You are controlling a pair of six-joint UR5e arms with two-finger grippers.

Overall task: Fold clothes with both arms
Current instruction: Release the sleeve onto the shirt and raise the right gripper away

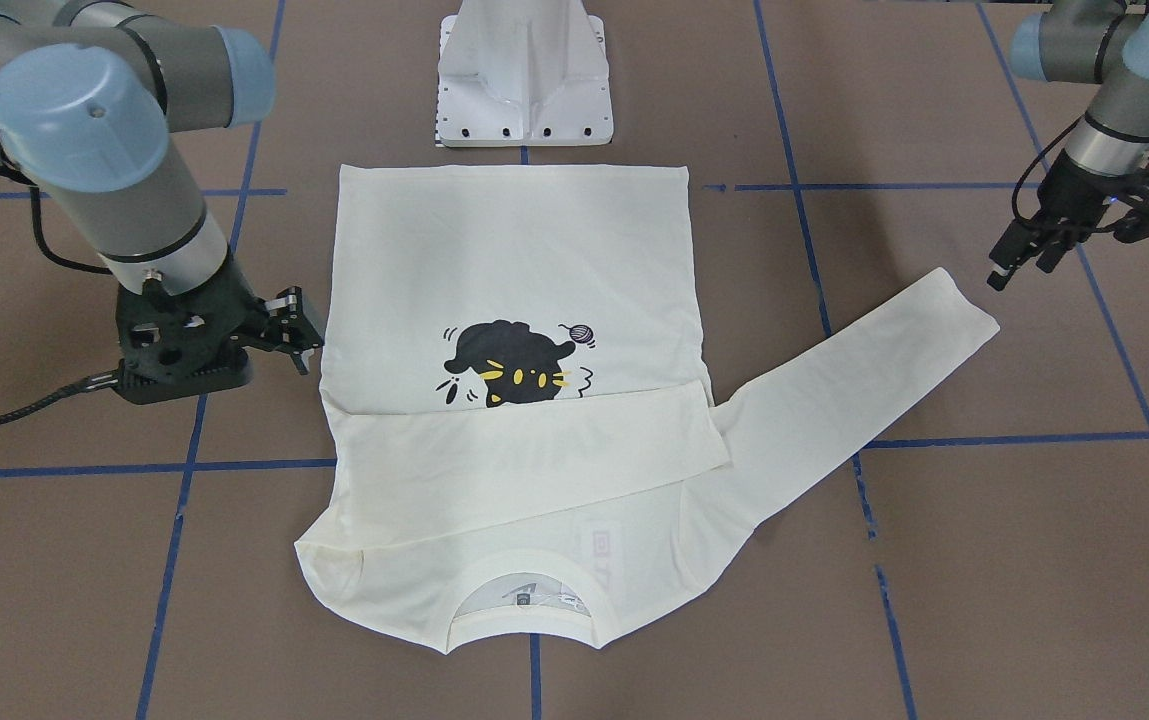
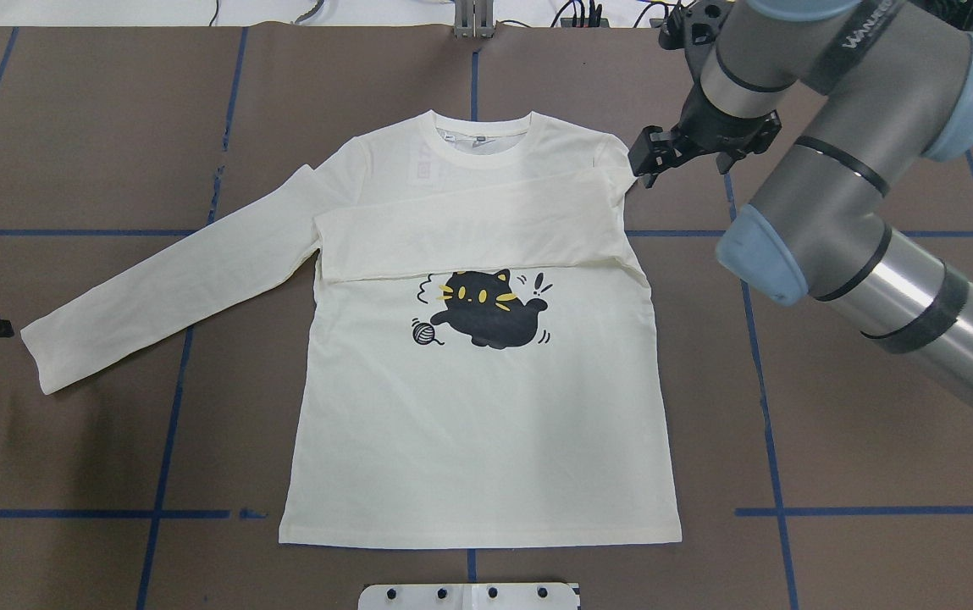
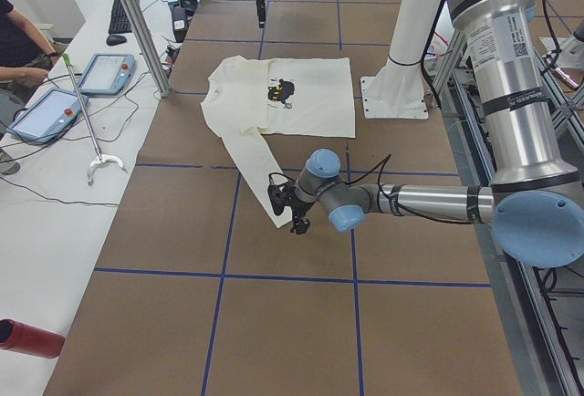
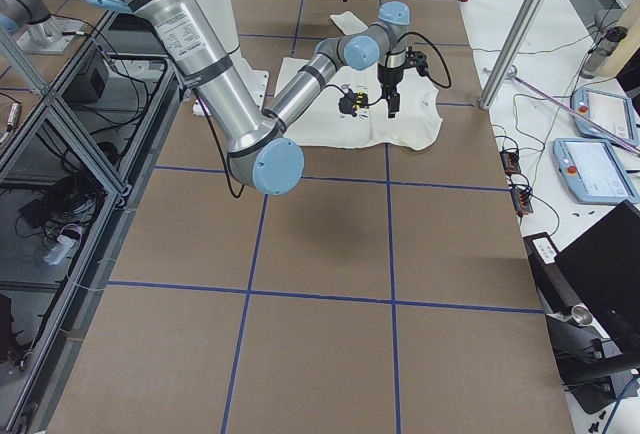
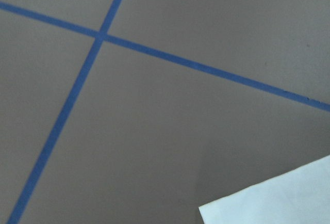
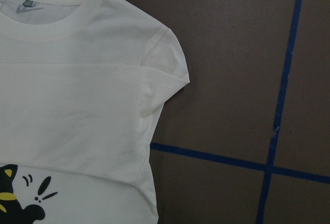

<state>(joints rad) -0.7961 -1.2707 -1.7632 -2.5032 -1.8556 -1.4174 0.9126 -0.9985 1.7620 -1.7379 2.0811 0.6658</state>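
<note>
Overhead exterior puts the cream cat-print T-shirt [image 2: 486, 424] flat and print-up on the table [image 2: 71, 466]. Its right-side sleeve [image 2: 469, 233] is folded across the chest and the other sleeve [image 2: 156, 288] is stretched outward. My right gripper [image 2: 644, 163] hangs beside the shoulder and my left gripper [image 1: 1022, 268] just off the cuff [image 1: 964, 300]; both look parted and empty. A shallow pinch could let the cuff slip mid-fold, and dragging could shift the body and undo the laid sleeve.

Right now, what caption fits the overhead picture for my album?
Cat T-shirt flat, one sleeve folded across its chest, other sleeve stretched out, right pincer beside its shoulder.
</note>
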